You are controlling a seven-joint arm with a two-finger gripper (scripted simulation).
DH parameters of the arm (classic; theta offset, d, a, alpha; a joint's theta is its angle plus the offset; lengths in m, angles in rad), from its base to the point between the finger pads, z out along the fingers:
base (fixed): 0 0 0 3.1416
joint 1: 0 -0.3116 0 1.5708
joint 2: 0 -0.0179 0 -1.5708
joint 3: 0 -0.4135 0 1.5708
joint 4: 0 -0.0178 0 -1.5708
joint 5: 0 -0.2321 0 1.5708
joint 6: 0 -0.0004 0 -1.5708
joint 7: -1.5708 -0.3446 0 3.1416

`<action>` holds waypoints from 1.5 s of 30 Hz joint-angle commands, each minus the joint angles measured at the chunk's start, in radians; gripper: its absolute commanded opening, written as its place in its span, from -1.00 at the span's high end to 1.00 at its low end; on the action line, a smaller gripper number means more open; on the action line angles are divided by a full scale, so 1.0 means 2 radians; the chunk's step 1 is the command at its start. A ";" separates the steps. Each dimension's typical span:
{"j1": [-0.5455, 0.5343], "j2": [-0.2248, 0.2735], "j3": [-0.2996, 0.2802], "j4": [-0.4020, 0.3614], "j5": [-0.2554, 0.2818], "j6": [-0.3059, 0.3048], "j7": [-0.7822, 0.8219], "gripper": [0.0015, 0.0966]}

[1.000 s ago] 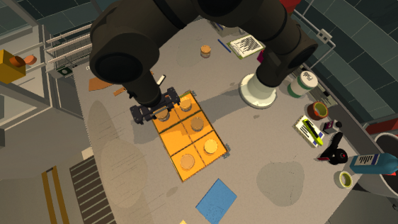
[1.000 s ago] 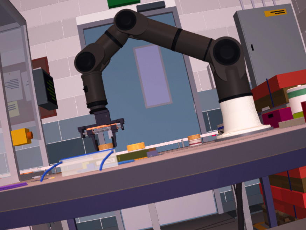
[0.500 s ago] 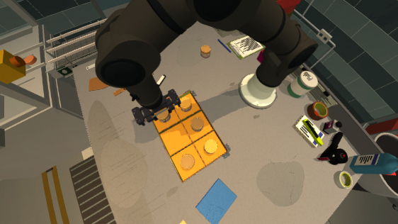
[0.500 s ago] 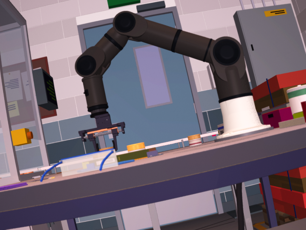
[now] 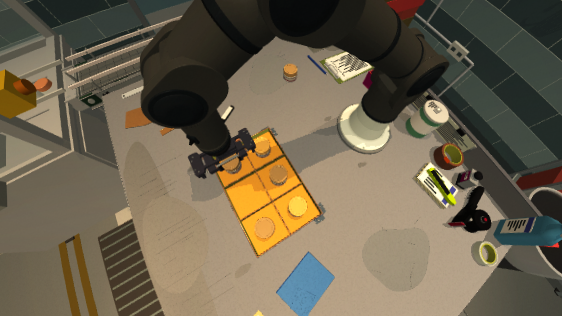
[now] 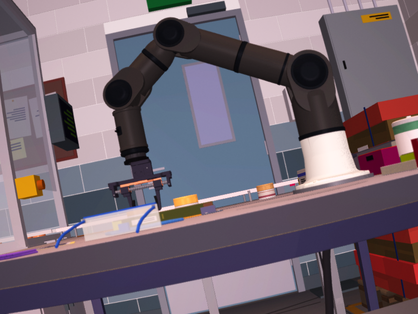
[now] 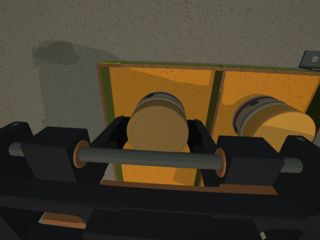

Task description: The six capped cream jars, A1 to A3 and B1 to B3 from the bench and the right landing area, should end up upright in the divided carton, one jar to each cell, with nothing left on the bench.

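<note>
Partly hidden under my arm, a capped cream jar (image 5: 231,163) (image 7: 157,124) stands upright in a far-left cell of the orange divided carton (image 5: 267,192), and my gripper (image 5: 225,156) (image 7: 157,126) has its two black fingers closed on the jar's sides. The cell beside it holds another jar (image 5: 262,146) (image 7: 268,118). Three more jars sit in other cells (image 5: 277,174) (image 5: 297,206) (image 5: 264,228); the middle-left cell is empty. A sixth jar (image 5: 290,72) (image 6: 265,191) stands alone on the bench beyond the carton.
The arm's white base (image 5: 364,131) stands right of the carton. A blue pad (image 5: 305,284) lies near the front. A clear case with blue cable (image 6: 118,221) sits at the bench edge. Tape rolls, a canister (image 5: 426,119) and tools crowd the right side.
</note>
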 commanded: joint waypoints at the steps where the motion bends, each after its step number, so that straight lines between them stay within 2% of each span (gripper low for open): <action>1: 0.000 -0.001 0.000 -0.001 0.000 0.000 0.000 0.87; 11: 0.000 0.000 0.000 0.000 0.000 0.000 0.000 0.87; 45: 0.000 0.000 0.000 0.000 0.000 -0.001 0.000 -0.56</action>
